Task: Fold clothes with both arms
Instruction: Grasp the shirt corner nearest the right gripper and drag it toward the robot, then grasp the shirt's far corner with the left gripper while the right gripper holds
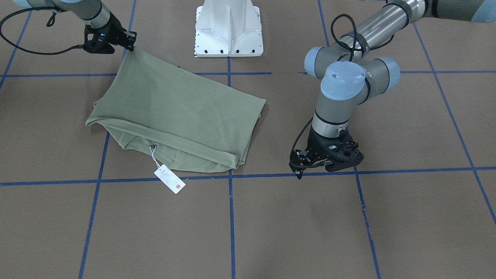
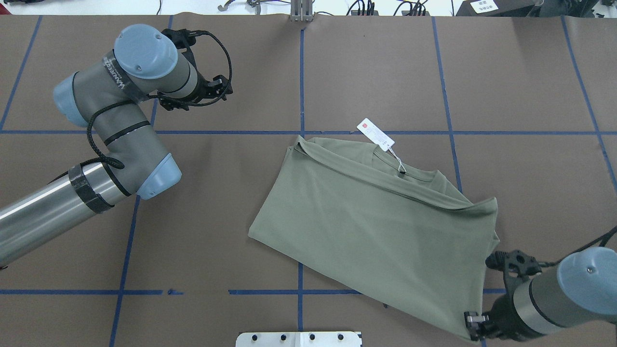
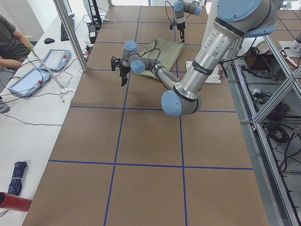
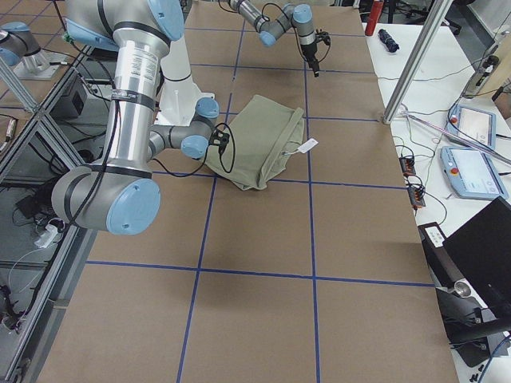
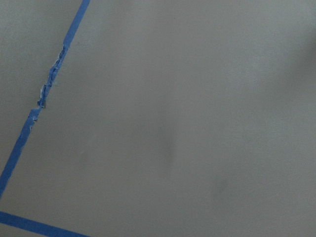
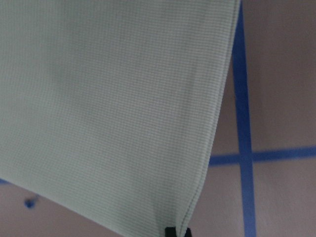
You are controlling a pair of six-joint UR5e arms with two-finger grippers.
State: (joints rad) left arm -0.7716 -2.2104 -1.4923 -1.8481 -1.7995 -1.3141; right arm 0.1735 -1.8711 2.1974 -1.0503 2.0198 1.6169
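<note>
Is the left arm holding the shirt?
No, the left arm has its jaws over bare table, apart from the shirt.

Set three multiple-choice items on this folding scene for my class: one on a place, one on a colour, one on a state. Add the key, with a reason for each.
1. Where does the shirt's hang tag lie?
A. On top of the shirt
B. On the table, just beyond the neck edge
C. Hidden under the shirt

2. What colour are the tape lines on the table?
A. Red
B. Yellow
C. Blue

3. What state is the right gripper in?
A. Open over bare table
B. Shut on the hang tag
C. Shut on a corner of the shirt

Key:
1 B, the tag rests on brown table at the end of its string.
2 C, the grid shows blue in every view.
3 C, the front-facing and overhead views show the corner pinched at its tip.
</note>
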